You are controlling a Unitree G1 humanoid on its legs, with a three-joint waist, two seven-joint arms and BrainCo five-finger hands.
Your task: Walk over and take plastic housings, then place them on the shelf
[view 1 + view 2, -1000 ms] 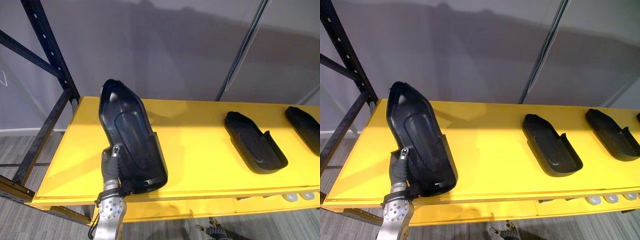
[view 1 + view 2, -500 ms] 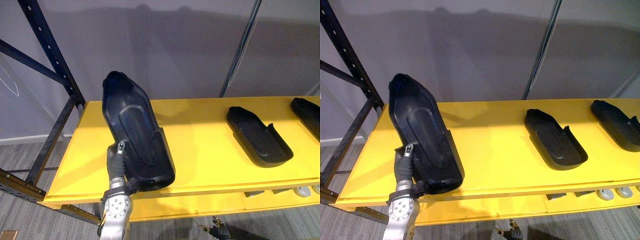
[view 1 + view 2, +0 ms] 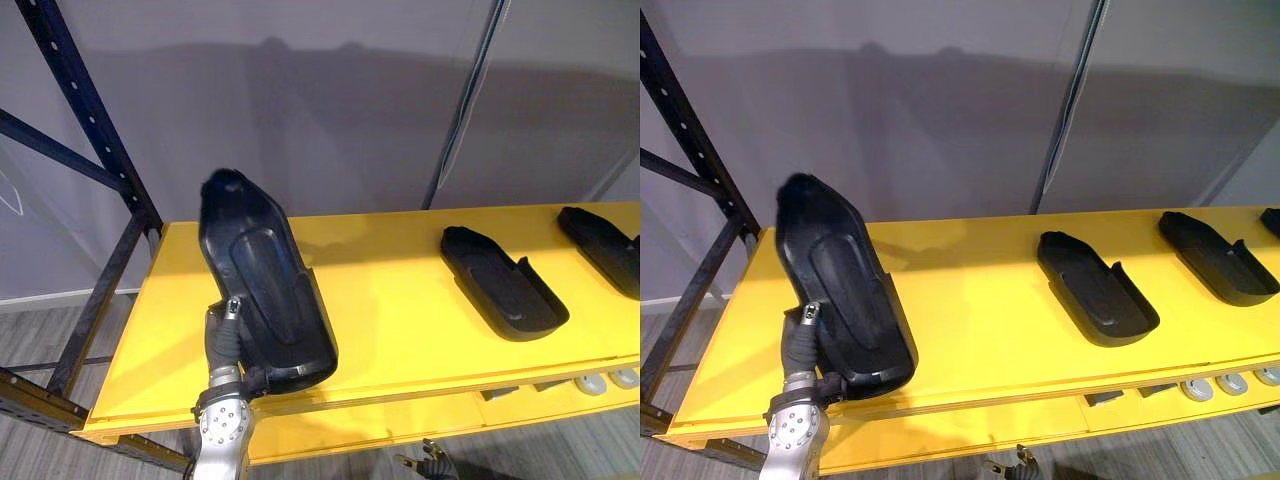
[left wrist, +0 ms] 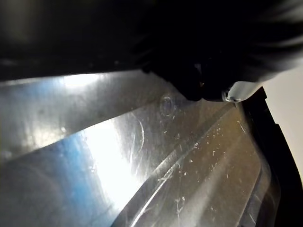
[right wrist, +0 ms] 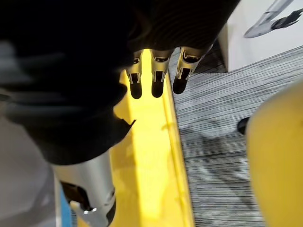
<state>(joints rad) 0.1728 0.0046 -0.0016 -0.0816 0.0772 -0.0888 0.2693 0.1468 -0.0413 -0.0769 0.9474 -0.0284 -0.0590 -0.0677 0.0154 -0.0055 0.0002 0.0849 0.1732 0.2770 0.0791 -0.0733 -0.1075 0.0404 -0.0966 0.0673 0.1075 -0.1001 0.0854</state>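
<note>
Plastic housing (image 3: 265, 270): gripped by the left hand (image 3: 228, 325) at the front left corner of the shelf (image 3: 400, 305), tilted up on end with its hollow side facing the room. The thumb presses on the inner face and the other fingers are hidden behind the shell, so the hand reads as clamped on it. Whether the lower end touches the shelf cannot be told. A second housing (image 3: 502, 282) and a third housing (image 3: 598, 245) lie flat toward the right end. The right hand (image 5: 156, 71) hangs by the front edge, fingers straight, empty. Judged status: this housing is fetched; lowering and release remain.
</note>
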